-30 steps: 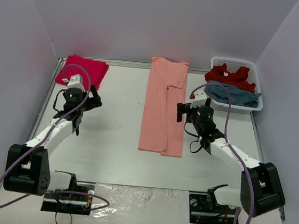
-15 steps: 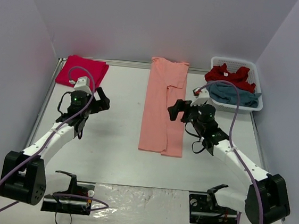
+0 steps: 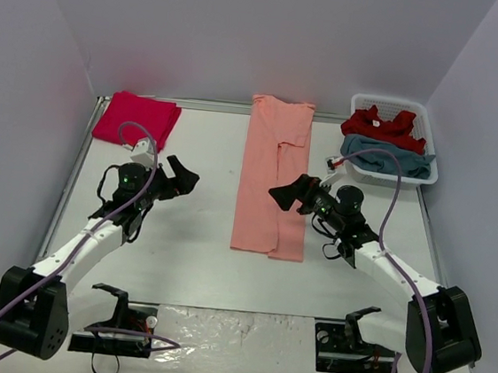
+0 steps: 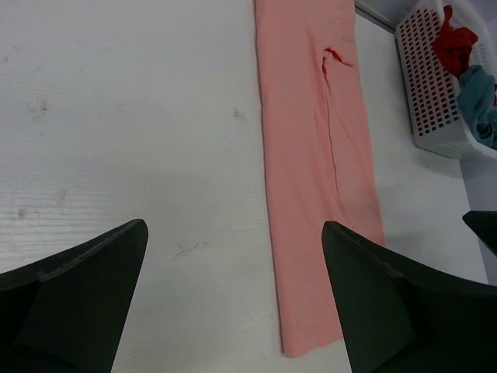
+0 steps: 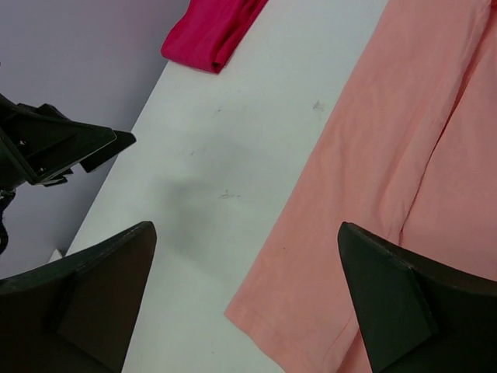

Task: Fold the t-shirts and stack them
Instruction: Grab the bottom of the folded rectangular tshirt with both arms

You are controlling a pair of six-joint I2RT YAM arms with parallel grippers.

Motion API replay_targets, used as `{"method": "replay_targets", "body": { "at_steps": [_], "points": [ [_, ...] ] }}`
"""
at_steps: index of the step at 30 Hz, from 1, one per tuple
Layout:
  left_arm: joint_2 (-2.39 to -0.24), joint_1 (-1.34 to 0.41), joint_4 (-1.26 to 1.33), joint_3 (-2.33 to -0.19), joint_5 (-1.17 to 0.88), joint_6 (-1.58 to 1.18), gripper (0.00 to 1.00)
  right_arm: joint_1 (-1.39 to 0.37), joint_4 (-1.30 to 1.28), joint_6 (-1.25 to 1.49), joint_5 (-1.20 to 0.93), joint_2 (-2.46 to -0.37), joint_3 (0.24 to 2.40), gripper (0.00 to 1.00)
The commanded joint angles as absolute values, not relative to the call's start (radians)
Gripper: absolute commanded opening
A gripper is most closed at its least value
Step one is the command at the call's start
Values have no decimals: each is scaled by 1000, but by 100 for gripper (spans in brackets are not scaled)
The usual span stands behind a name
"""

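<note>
- The salmon-orange t-shirt [image 3: 272, 176], folded lengthwise into a long strip, lay flat down the middle of the white table [image 3: 189, 251] between the two arms.
- The left gripper [image 3: 184, 177] hung over bare table to the strip's left. The right gripper [image 3: 286, 193] overlapped the strip's right edge as seen from overhead. Both had their fingers spread wide and held nothing.
- Only the overhead camera took in the whole scene. A folded crimson t-shirt [image 3: 136, 118] sat at the far left corner. A white slotted basket [image 3: 418, 106] at the far right held a red t-shirt [image 3: 378, 124] above a teal-blue t-shirt [image 3: 386, 156].
- The left wrist camera caught the strip's near hem and the basket, but not the crimson t-shirt.
- The right wrist camera caught the crimson t-shirt and the left gripper, but not the basket.
- A pale label [image 3: 373, 122] at the red t-shirt's neck was too small to read.
</note>
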State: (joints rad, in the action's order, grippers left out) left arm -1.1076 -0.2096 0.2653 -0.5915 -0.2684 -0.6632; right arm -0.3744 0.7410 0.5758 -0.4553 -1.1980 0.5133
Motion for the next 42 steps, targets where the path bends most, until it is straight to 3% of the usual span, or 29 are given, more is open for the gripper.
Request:
{"method": "replay_targets", "body": {
  "at_steps": [1, 7, 13, 18, 28, 33, 35, 42],
  "points": [
    [-1055, -245, 328, -586, -313, -706, 94, -362, 706, 628, -510, -1161, 543, 100],
    [-1124, -302, 324, -618, -342, -696, 94, -287, 760, 733, -601, -1132, 446, 100],
    [-1212, -350, 220, -673, -382, -680, 94, -285, 516, 707, -295, -942, 403, 100],
    [-1262, -373, 276, -643, -457, -713, 94, -285, 183, 583, -143, -864, 520, 100],
    [-1299, -388, 295, -606, -509, -741, 94, -284, 95, 624, -81, -891, 445, 100],
    [-1328, -420, 308, -584, -502, -741, 100, -285, 40, 640, -74, -913, 428, 100],
    [-1345, -439, 316, -568, -496, -744, 95, -284, 31, 647, -92, -905, 422, 100],
    [-1376, -485, 348, -514, -488, -753, 91, -290, -41, 676, -109, -824, 405, 100]
  ]
}}
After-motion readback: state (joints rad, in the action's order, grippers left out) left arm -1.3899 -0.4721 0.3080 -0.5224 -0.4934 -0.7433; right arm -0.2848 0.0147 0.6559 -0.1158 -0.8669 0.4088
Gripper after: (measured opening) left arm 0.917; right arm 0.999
